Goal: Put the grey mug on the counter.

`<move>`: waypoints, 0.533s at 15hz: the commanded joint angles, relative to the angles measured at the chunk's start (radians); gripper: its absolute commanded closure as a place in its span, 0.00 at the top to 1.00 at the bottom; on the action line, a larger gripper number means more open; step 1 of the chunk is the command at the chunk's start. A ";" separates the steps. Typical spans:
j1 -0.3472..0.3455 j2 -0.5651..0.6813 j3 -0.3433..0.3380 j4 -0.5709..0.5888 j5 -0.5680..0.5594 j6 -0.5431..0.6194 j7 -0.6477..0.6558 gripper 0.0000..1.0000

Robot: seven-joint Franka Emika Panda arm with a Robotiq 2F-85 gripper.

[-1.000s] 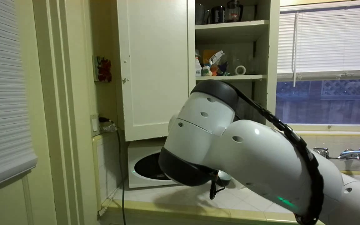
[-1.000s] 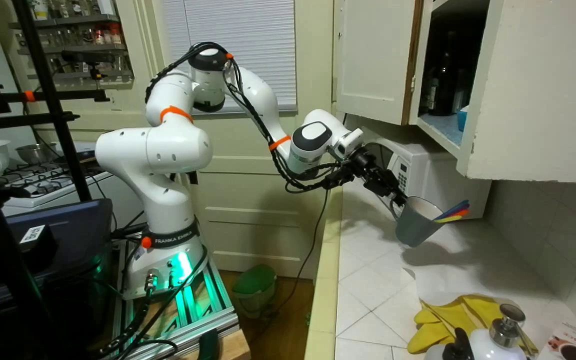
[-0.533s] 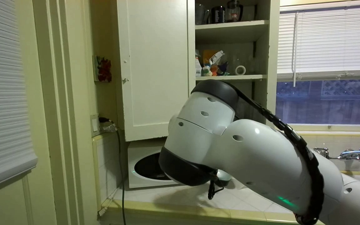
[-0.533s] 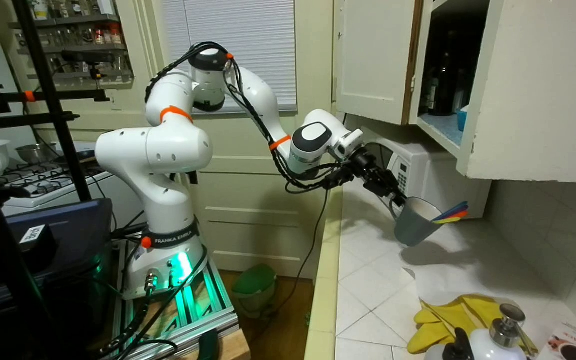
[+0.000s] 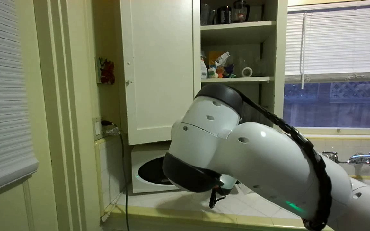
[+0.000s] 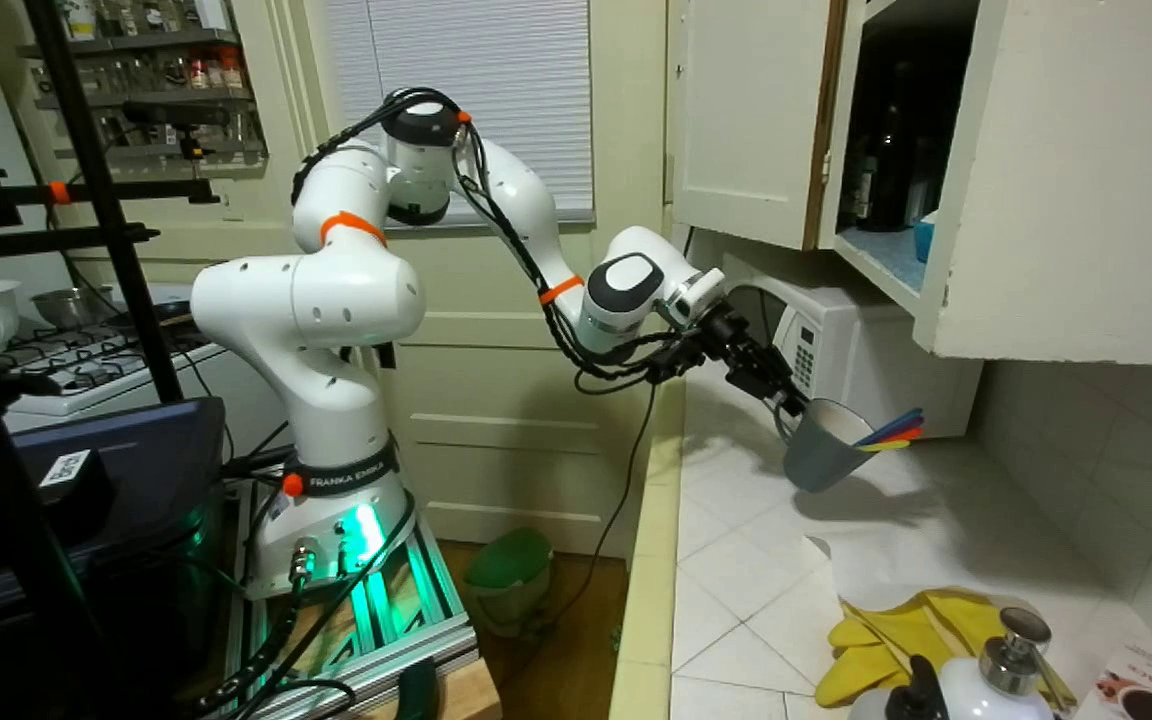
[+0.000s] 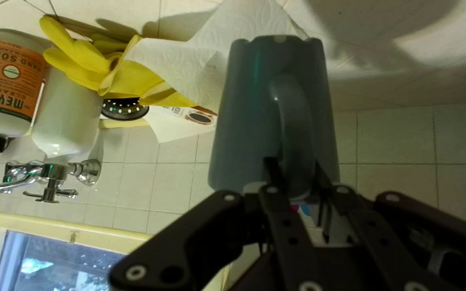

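The largest thing is the white-tiled counter (image 6: 741, 565), lying below the grey mug (image 6: 818, 456), which hangs in the air over it, not yet set down. With the mug as a dial's centre in an exterior view, the white microwave (image 6: 896, 355) stands on the counter near 1 o'clock, and yellow rubber gloves (image 6: 868, 655) lie at 5, well apart.

The mug leans, mouth toward 1 o'clock. It looks like glazed ceramic, so I judge it stiff, fairly heavy for its size, slick-walled, and apt to chip if its foot meets the tile hard. Coloured sticks (image 6: 892, 425) jut past its rim between 2 and 3 o'clock and could slide out if the lean grew. Its handle (image 7: 294, 117) seems the right hold, though the weight hangs off one side and may twist in a narrow pinch; levelling before touchdown would help.

In the wrist view the gripper (image 7: 296, 169) sits at 6 o'clock on the mug, its fingers (image 7: 274, 173) drawn in on both sides of the handle near the rim, just the handle's thickness between them. Whether the tips also touch the mug's wall I cannot tell.
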 commanded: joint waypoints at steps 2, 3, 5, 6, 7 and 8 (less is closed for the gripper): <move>-0.116 0.029 0.111 0.071 0.045 0.086 -0.018 0.05; -0.136 0.034 0.128 0.081 0.045 0.099 -0.020 0.05; -0.182 0.035 0.169 0.108 0.044 0.118 -0.026 0.05; -0.205 0.034 0.189 0.121 0.043 0.124 -0.029 0.05; -0.228 0.035 0.207 0.136 0.043 0.126 -0.032 0.05; -0.246 0.035 0.220 0.146 0.043 0.128 -0.035 0.05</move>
